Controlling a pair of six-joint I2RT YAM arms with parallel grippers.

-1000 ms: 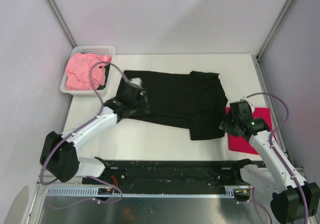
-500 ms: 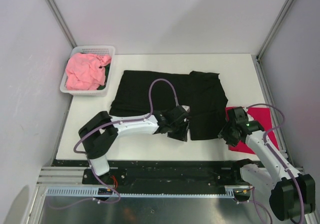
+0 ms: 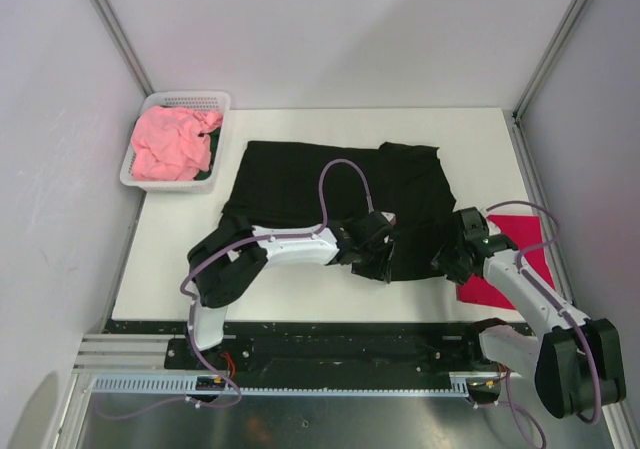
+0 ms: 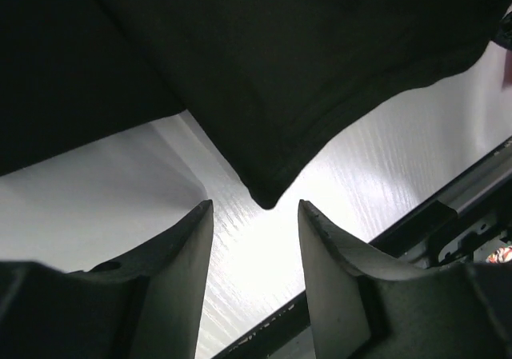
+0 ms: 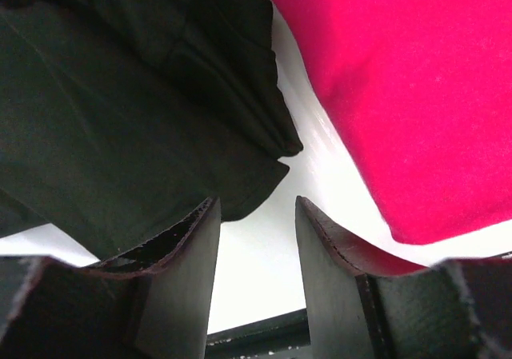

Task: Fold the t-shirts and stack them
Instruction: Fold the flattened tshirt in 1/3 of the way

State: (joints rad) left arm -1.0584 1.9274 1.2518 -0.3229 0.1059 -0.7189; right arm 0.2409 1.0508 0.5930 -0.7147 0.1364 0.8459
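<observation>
Noting black t-shirt [image 3: 320,184] lying spread flat across the middle of the white desk [image 3: 290,284], its right part reaching closer to the front edge than its left part. Seeing left pincer [image 3: 378,259] sitting low at the near hem of that right part, by its left corner, on an arm stretching across from the left base. Checking the left wrist view: finding jaws standing apart and gripping nothing, bare desk showing in the gap, one pointed hem corner of the black cloth lying just ahead of the tips. Not managing to tell whether touching the cloth.

Placing right pincer [image 3: 447,261] at the other near corner of the same part, between the black t-shirt and crimson t-shirt [image 3: 522,237]. Checking the right wrist view: finding jaws likewise parted and holding nothing, black hem corner lying ahead to the left, crimson edge ahead to the right, a strip of white desk running between the two garments.

Finding crimson t-shirt lying flat near the desk's right edge, partly hidden under the right arm. Spotting pink t-shirt [image 3: 170,144] bunching up inside white mesh basket [image 3: 186,98] at the far left corner, well apart from both pincers, a scrap of dark cloth showing beside it in the basket.
</observation>
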